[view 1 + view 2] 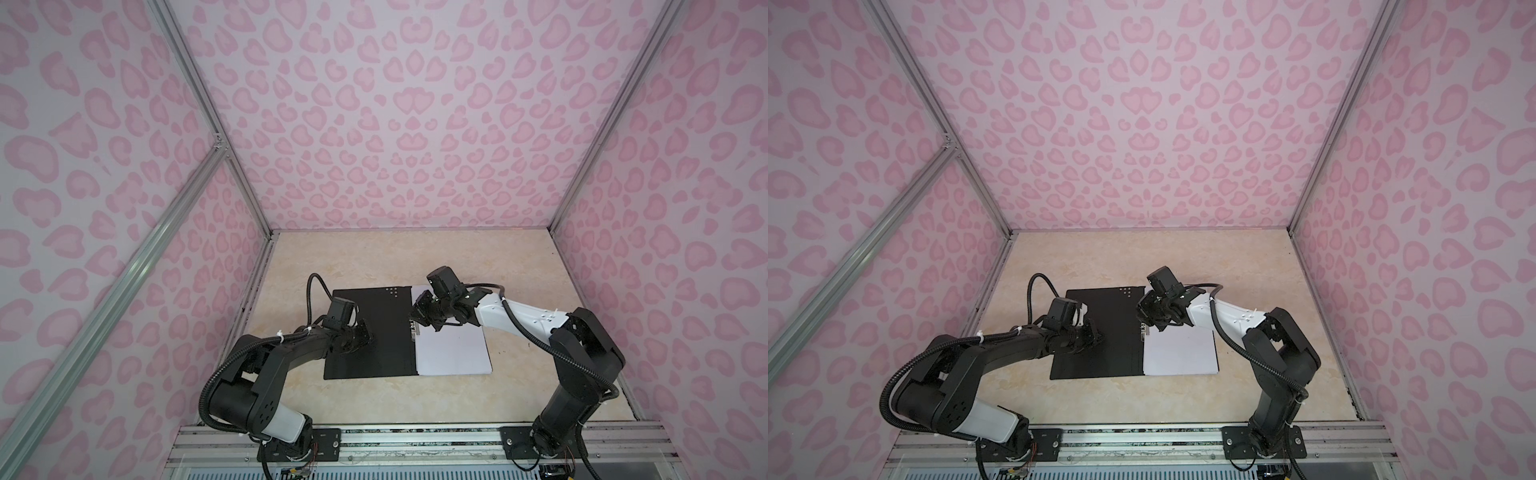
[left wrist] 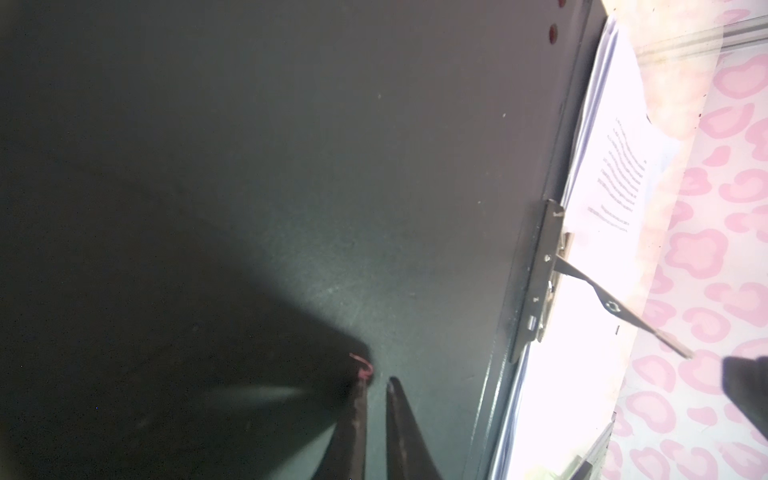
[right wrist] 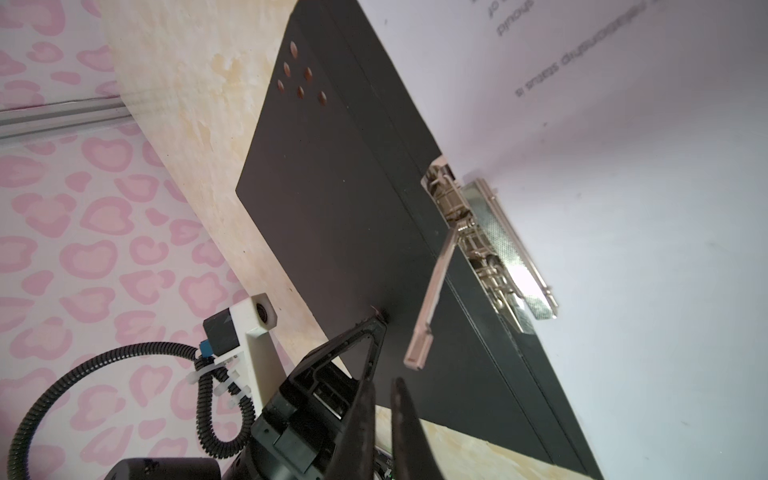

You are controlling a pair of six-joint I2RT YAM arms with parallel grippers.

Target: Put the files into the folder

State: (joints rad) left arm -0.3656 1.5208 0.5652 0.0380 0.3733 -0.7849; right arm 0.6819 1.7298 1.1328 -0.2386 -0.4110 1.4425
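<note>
Rail (image 1: 415, 440) of aluminium runs along the near edge of the table (image 1: 374, 257) and carries both arm bases. Just beyond it the folder (image 1: 386, 353) lies open and flat on the beige top, black inside facing up, in both top views (image 1: 1117, 357).

Its left flap is bare. The left gripper (image 1: 368, 332) comes in from the near left and bears down on that flap, fingers pressed almost together with only a slit between them and nothing in it, as the left wrist view shows (image 2: 376, 382). In the right wrist view one tip of the left gripper (image 3: 376, 322) touches the black surface (image 3: 332, 187).

The files (image 1: 453, 353) lie as a white stack on the folder's right half, their left edge against the spine; printed lines show on the top sheet (image 2: 615, 166).

On the spine sits the metal clip (image 1: 412, 330), its lever (image 3: 428, 291) lifted off the paper and pointing up and away from the sheets (image 3: 623, 249).

The right gripper (image 1: 417, 320) reaches in from the right and hangs over the clip. Its fingers stand close together, gripping nothing (image 3: 382, 386), with the lever just ahead of the tips and apart from them.

Farther off, a cluster of small holes (image 1: 392, 291) marks the far right corner of the left flap.
</note>
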